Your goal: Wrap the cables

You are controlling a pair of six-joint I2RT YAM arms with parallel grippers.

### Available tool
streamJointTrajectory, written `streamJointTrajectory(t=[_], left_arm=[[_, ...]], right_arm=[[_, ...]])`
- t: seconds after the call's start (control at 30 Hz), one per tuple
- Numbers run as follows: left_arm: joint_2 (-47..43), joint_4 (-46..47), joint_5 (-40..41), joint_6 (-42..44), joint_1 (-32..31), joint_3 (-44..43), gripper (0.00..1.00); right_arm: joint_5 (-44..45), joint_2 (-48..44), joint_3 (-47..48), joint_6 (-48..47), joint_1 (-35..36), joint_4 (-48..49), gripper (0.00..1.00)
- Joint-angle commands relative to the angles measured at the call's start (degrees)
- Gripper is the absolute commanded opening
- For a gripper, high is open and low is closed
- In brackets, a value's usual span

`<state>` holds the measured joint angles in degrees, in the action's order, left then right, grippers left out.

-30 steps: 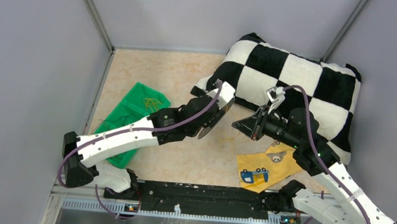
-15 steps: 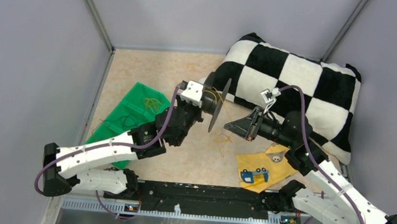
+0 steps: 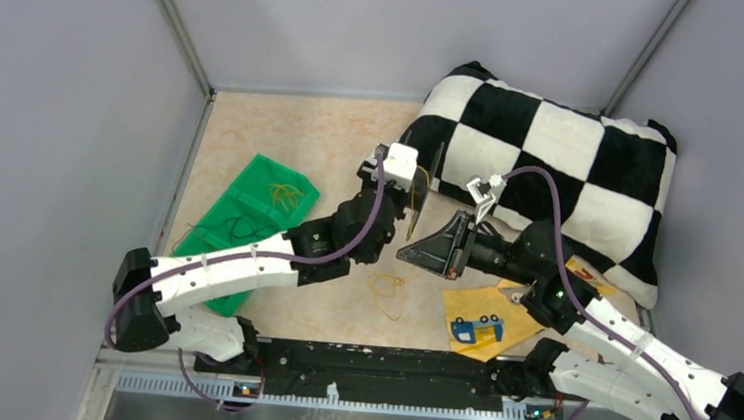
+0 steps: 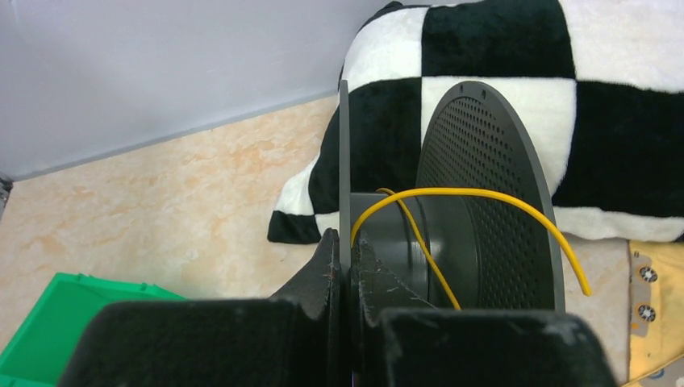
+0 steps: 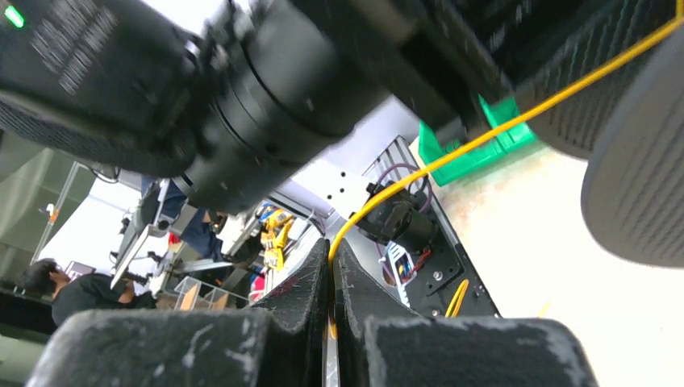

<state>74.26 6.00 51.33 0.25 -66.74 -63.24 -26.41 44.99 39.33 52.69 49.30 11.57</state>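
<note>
My left gripper (image 3: 410, 205) is shut on the near flange (image 4: 344, 153) of a black spool (image 3: 432, 180), held upright and edge-on above the table in front of the pillow. The spool's far perforated flange (image 4: 492, 201) stands right of centre in the left wrist view. The thin yellow cable (image 4: 452, 193) crosses the spool's hub and arcs off to the right. My right gripper (image 3: 408, 255) is just below the spool, shut on the yellow cable (image 5: 484, 137), which runs taut from the fingers up to the spool (image 5: 637, 185). A loose loop of the cable (image 3: 385, 286) lies on the table below.
A black-and-white checkered pillow (image 3: 563, 155) fills the back right. A green open bin with more yellow wire in it (image 3: 284, 195) lies at the left. A yellow packet (image 3: 495, 320) lies front right. Grey walls close in the table.
The left arm has lifted and turned the spool to stand edge-on nearer the pillow. The right gripper has moved left and toward the front with the cable. The loose loop has shifted toward the front left.
</note>
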Motion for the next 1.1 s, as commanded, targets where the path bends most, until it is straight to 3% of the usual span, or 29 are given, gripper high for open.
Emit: streamJointTrajectory(t=[0.0,0.27,0.37,0.6,0.7,0.77,0.87,1.07], left_arm=[[0.5,-1.0,-1.8,-6.2,2.3,-7.7,0.00],[5.2,-16.8,-8.7,-17.7,8.1,-17.8,0.00],[5.8,-18.7,-11.7,-20.5,8.7,-18.1,0.00],[5.5,-25.9,-20.8,-29.9,11.0,-20.1,0.00],[4.5,-27.6,-23.0,-32.6,12.7,-20.3,0.00],[3.7,-27.6,-22.9,-32.9,13.2,-20.5,0.00],[2.2,-26.2,-22.6,-32.2,13.2,-20.8,0.00],[0.2,-25.0,-21.0,-28.0,13.2,-23.5,0.00]], right_arm=[[0.9,-1.7,-2.5,0.9,2.1,4.0,0.00],[3.8,-3.5,-6.9,1.4,5.2,0.8,0.00],[6.1,-2.8,-8.2,1.5,5.4,0.5,0.00],[20.4,-4.3,-8.4,-2.6,5.5,-4.6,0.02],[23.2,-4.3,-8.1,-4.3,5.5,-7.3,0.47],[22.8,-3.7,-7.1,-5.9,5.5,-9.6,0.67],[23.0,-4.8,-6.6,-6.2,5.4,-11.4,0.79],[22.0,-12.3,-7.0,-9.6,5.4,-13.4,0.86]])
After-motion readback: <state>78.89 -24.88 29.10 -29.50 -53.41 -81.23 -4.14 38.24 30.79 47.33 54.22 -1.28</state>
